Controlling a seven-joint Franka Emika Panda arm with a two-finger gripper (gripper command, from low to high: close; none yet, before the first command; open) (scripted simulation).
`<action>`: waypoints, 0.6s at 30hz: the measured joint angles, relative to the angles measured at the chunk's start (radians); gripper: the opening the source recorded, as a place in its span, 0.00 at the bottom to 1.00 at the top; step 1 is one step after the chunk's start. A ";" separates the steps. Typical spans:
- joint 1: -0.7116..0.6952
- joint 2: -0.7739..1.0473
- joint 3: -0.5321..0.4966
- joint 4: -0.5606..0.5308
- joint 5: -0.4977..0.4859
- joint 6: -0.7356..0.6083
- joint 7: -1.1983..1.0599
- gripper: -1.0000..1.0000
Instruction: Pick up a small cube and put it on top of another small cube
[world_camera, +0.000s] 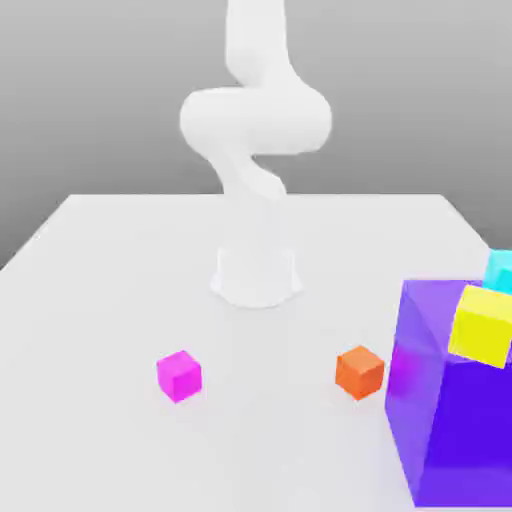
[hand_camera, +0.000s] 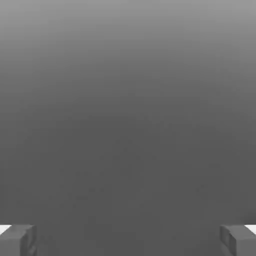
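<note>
Magenta-pink cube (world_camera: 179, 376) sits flat on the white table (world_camera: 100, 300), alone, nothing touching it. Landmark for all places: the arm's round white base (world_camera: 256, 277). In the exterior view the pink cube lies nearer the camera than the base and toward that view's left.

Orange cube (world_camera: 359, 372) also rests on the table, nearer the camera than the base but toward the exterior view's right, well apart from the pink cube. It stands just beside the big purple block (world_camera: 455, 410), a narrow gap between them.

Purple block is further from the base on the same side, at the view's right edge. A yellow cube (world_camera: 482, 325) shows against its upper part, tilted; a cyan cube (world_camera: 499, 271) shows just past it. Cannot tell whether either one rests on the block.

White arm (world_camera: 255, 120) rises from the base and leaves the top of the exterior view.

Hand view: gripper (hand_camera: 128, 240) spread wide, one grey fingertip (hand_camera: 17, 240) at each side of the picture, nothing between them, plain grey beyond. None of the cubes appear here.
</note>
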 joint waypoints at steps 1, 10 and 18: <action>-0.017 0.029 0.000 -0.033 0.000 0.027 0.022 0.50; -0.162 0.285 -0.007 -0.331 -0.008 0.263 0.222 0.50; -0.303 0.629 -0.025 -0.607 -0.010 0.552 0.425 0.50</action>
